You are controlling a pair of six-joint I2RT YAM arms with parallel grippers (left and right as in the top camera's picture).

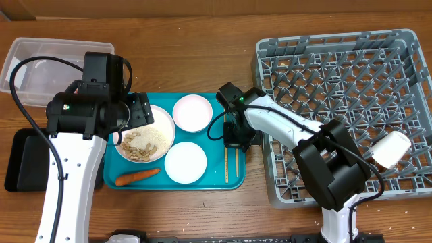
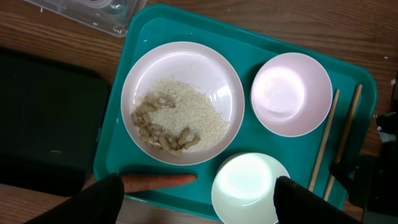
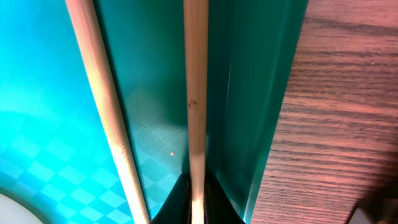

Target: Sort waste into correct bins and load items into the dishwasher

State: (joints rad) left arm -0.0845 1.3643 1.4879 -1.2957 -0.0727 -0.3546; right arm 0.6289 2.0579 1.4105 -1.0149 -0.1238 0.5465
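On the teal tray (image 1: 216, 177) sit a white plate of beige food scraps (image 1: 144, 138), two white bowls (image 1: 192, 112) (image 1: 185, 163), an orange carrot (image 1: 137, 177) and wooden chopsticks (image 1: 226, 165). My left gripper (image 2: 196, 202) is open and empty above the tray, with the carrot (image 2: 158, 181) and the near bowl (image 2: 249, 186) far below its fingers. My right gripper (image 3: 196, 202) is at the tray's right edge, shut on one chopstick (image 3: 195, 93). The other chopstick (image 3: 102, 106) lies beside it. A white cup (image 1: 390, 150) lies in the grey dish rack (image 1: 337, 74).
The clear tub (image 1: 40, 64) stands at the back left and the black tray (image 1: 23, 158) at the left edge, both beside the left arm. The rack's left wall is right next to my right gripper (image 1: 237, 138). Bare wood lies in front of the tray.
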